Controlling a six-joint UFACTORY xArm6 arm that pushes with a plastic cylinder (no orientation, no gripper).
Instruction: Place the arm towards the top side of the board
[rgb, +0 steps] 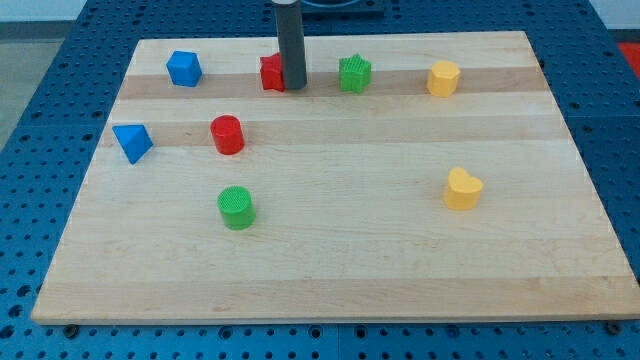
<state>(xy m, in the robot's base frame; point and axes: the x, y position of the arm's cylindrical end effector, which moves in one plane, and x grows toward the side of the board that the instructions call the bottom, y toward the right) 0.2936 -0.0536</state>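
Observation:
My tip (293, 86) is near the top of the wooden board (330, 250), a little left of centre. It stands against the right side of a red block (271, 73), which the rod partly hides. A green star block (354, 73) lies just to the tip's right. A blue block (184, 68) lies further left along the same top row, and a yellow block (443, 77) further right.
A blue triangle block (132, 141) sits near the left edge. A red cylinder (227, 134) lies below and left of the tip. A green cylinder (236, 207) is lower down. A yellow heart block (462, 188) is at the right. A blue pegboard table surrounds the board.

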